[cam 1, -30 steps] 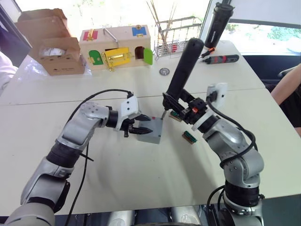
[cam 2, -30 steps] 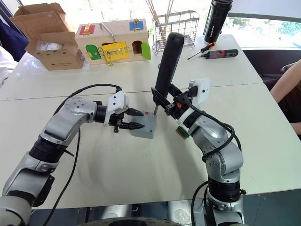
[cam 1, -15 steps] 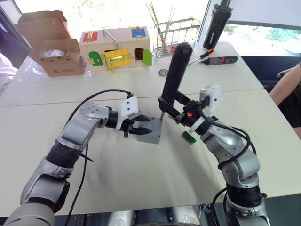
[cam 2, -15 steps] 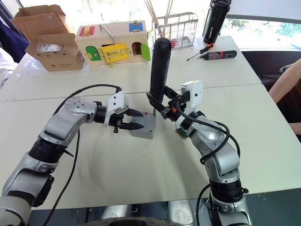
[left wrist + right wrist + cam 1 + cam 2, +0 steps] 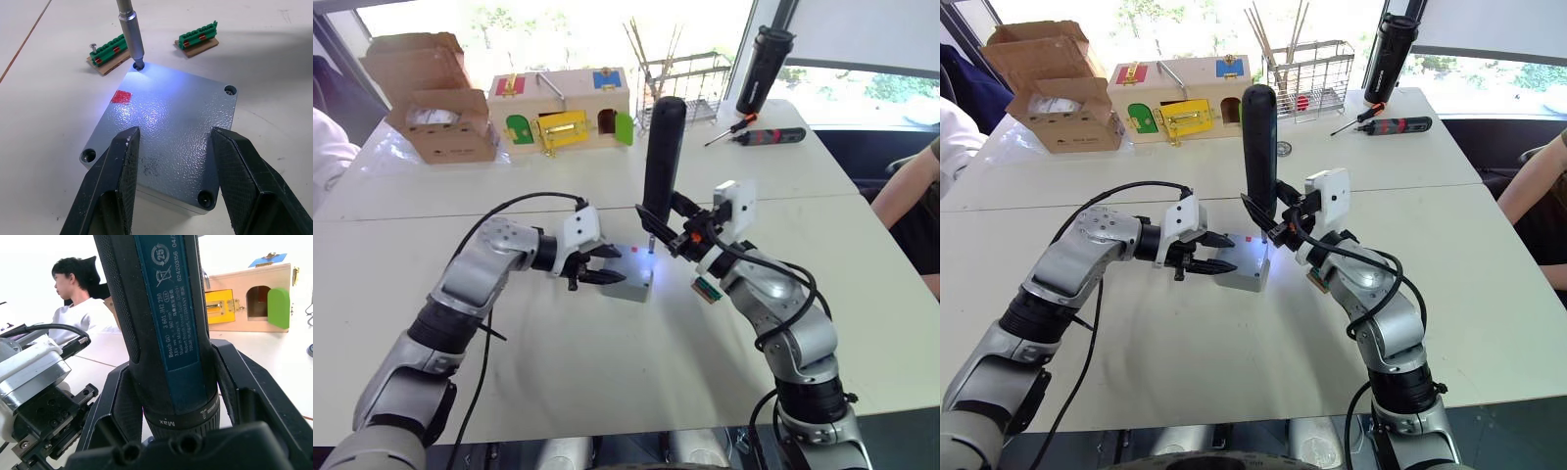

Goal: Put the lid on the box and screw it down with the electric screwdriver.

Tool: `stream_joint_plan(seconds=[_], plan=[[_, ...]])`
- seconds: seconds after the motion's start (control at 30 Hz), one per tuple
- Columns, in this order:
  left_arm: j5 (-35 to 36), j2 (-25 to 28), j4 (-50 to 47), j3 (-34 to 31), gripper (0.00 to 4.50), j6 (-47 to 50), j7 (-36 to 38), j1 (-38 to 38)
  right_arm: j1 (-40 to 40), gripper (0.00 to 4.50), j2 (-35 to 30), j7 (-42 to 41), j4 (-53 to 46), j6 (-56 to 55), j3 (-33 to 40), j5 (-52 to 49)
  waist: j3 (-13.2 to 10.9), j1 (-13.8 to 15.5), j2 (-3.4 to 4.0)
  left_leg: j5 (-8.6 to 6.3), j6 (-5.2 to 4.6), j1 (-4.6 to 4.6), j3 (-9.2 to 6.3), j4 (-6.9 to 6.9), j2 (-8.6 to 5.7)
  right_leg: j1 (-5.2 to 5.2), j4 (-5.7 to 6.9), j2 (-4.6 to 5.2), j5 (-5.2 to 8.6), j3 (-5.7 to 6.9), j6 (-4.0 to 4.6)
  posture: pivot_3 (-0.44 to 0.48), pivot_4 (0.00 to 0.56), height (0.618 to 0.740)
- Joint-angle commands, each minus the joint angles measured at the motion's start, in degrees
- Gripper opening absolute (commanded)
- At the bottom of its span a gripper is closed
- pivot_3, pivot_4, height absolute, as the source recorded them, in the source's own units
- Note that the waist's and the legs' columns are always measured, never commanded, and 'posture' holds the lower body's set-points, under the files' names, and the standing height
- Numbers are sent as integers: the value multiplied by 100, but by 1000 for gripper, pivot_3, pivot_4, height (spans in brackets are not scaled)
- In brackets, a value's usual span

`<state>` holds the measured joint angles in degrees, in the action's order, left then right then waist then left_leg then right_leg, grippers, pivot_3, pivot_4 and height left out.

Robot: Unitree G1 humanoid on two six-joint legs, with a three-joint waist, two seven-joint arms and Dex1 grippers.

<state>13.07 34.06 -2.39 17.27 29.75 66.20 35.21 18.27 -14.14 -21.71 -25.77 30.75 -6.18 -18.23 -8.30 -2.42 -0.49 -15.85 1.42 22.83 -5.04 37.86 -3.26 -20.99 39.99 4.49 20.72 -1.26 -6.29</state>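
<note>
Near the middle of the white desk [image 5: 607,411] sits the grey box [image 5: 628,284] with the lid [image 5: 171,132] lying flat on top of it, its corners matching the box's. A small red mark [image 5: 121,96] shows on the lid near one corner. The electric screwdriver [image 5: 662,162] stands almost upright, its metal bit [image 5: 128,29] resting in the screw hole at the lid corner beside the red mark, and its tip throws a bluish-white glow across that part of the lid. The right hand [image 5: 672,233] is closed around the screwdriver's lower barrel, one black finger on each side. The left hand [image 5: 604,266] reaches in from the box's left side with its two fingers [image 5: 117,171] spread apart over the lid's near edge; whether they press on the lid cannot be told. The lid's other three corners have screw holes too. Two small green terminal strips [image 5: 198,36] lie on the desk just beyond the box. Along the far edge stand a cardboard carton [image 5: 431,98], a colourful wooden latch box [image 5: 563,108] and a wire rack [image 5: 690,83].
</note>
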Motion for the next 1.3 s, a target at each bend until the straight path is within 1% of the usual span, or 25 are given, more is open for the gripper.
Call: stream_joint_plan(seconds=[0.03, 0.17, 0.47, 1.0, 1.07, 1.13, 1.3], plan=[[-12, 24, -93, -2, 2328, 19, -8, -21, -258, 1796, -5, -3, 396, 198, -192, 93, 0, 1, 0, -1, -2, -8, 0, -3, 0, 7, -2, 0, 0, -1, 0, 0, 150, 740], [-31, -4, -90, 26, 2328, 13, -27, -29, -296, 1796, 2, 7, 362, 114, -173, 95, 0, 3, 0, -8, -13, -41, -1, -31, 2, 48, -49, -1, 1, -2, 0, 0, 150, 740], [-71, -47, -53, 72, 2328, -32, -12, -18, -377, 1796, -9, 49, 317, 3, -190, 122, 0, 4, 0, 0, 1, -43, -2, -56, 2, 48, -69, 2, 1, -2, 0, 0, 150, 740], [-122, -81, 8, 128, 2328, -79, -20, -37, -356, 1796, -95, 86, 242, -173, -146, 204, 0, 13, 0, -5, -8, -43, -3, -60, 2, 50, -78, 3, 1, -3, 0, 0, 150, 740], [-122, -86, -21, 139, 2328, -73, -13, -76, -234, 1796, -158, 73, 125, -192, -58, 199, 0, 21, 0, -5, -9, -43, -3, -60, 2, 51, -78, 4, 1, -2, 0, 0, 150, 740], [-126, -95, -26, 139, 2328, -76, -25, -103, 55, 1796, -241, 104, -103, -15, 139, 78, 0, 26, 0, -5, -8, -43, -2, -59, 2, 51, -79, 3, 1, -3, 0, 0, 150, 740], [-130, -144, -44, 130, 2328, -75, -88, -161, 1036, 1796, -472, 246, -756, 896, 808, -632, -14, 86, 14, -5, -7, -37, -2, -61, 1, 46, -83, 6, 1, -3, 0, 0, 150, 740]])
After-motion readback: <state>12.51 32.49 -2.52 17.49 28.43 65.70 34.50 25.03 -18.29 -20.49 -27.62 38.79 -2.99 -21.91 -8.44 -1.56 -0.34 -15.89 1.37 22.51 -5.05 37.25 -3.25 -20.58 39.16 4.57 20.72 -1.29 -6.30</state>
